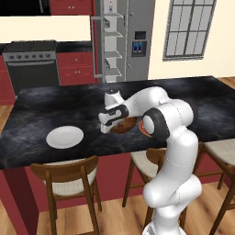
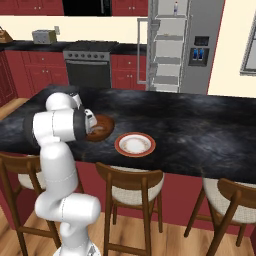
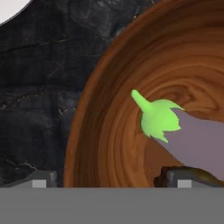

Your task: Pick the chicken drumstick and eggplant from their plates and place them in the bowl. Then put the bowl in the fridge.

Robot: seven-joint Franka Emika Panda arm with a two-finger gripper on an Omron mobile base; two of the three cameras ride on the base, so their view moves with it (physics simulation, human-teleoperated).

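Observation:
The brown wooden bowl (image 3: 131, 87) stands on the dark island counter, also seen as the bowl (image 1: 126, 125) and the bowl (image 2: 103, 127). The purple eggplant (image 3: 197, 140) with its green cap lies inside it. A rough brown sliver under the eggplant, by my right fingertip, looks like the chicken drumstick (image 3: 199, 173). My gripper (image 3: 111, 181) hangs open just above the bowl's near rim, one fingertip outside the wall and one inside, nothing between them. The gripper (image 1: 107, 125) points down at the bowl's left side. Both plates are bare: the white plate (image 1: 64, 137) and the orange-rimmed plate (image 2: 135, 144).
The grey fridge (image 1: 134, 41) stands beyond the counter with its left door swung open and white shelves showing; it is the fridge (image 2: 200, 45) in the right base view. A black-fronted range (image 1: 32, 64) sits to its left. Wooden stools (image 1: 69, 179) line the counter's near side.

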